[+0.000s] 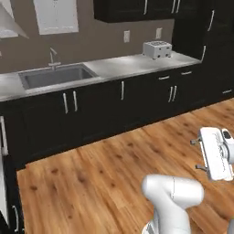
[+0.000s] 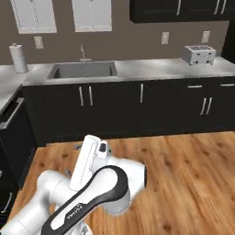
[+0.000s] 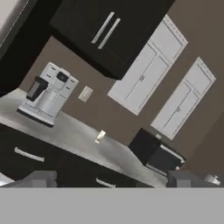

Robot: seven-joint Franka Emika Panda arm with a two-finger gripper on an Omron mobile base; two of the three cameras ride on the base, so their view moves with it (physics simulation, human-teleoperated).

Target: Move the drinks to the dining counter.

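Dark-tipped hand (image 3: 111, 179) wide open, holding nothing | faces coffee machine (image 3: 48, 94) on grey worktop (image 3: 74, 135) | no legible writing

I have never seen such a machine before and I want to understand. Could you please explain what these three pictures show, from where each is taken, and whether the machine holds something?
It is a white robot arm with dark joints in a rendered kitchen. Two pictures come from cameras on its base, behind it to the left and right. Both look over the brown wooden floor at a grey worktop with a steel sink, a silver toaster and, in the right one only, a white paper-towel roll. The third, tilted picture comes from the hand: it shows a white coffee machine on another counter. The two-finger gripper is open and holds nothing.
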